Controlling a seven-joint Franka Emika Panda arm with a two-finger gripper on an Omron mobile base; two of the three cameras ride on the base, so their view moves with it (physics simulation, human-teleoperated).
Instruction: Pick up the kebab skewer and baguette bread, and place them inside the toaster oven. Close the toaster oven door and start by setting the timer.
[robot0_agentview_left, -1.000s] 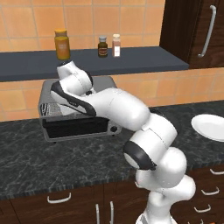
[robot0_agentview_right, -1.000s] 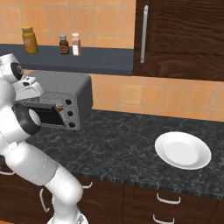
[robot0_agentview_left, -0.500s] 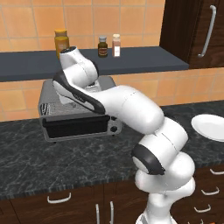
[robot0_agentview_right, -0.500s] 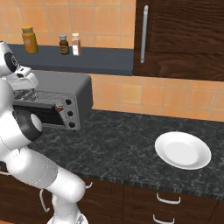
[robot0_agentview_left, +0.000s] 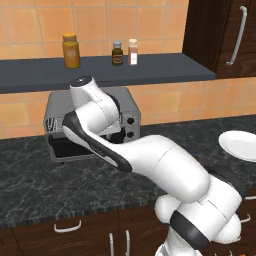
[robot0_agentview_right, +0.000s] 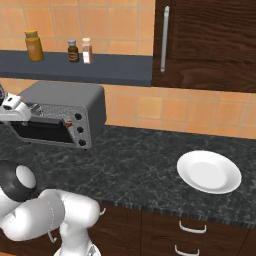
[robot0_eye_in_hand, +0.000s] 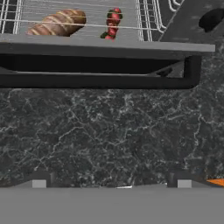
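The baguette bread (robot0_eye_in_hand: 57, 23) and kebab skewer (robot0_eye_in_hand: 112, 22) are seen on the rack inside the toaster oven (robot0_agentview_right: 65, 117), at twelve o'clock in the hand view. The toaster oven door (robot0_eye_in_hand: 96, 70) is still dropped open over the tabletop (robot0_eye_in_hand: 109, 135). Jaws are held wide, grasping nothing. Door closing and timer setting are judged outstanding.

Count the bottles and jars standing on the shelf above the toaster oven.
3, all on the dark shelf: an orange jar toward the left end, then a small dark bottle and a pale-capped spice bottle close together nearer the middle. None seems hidden.
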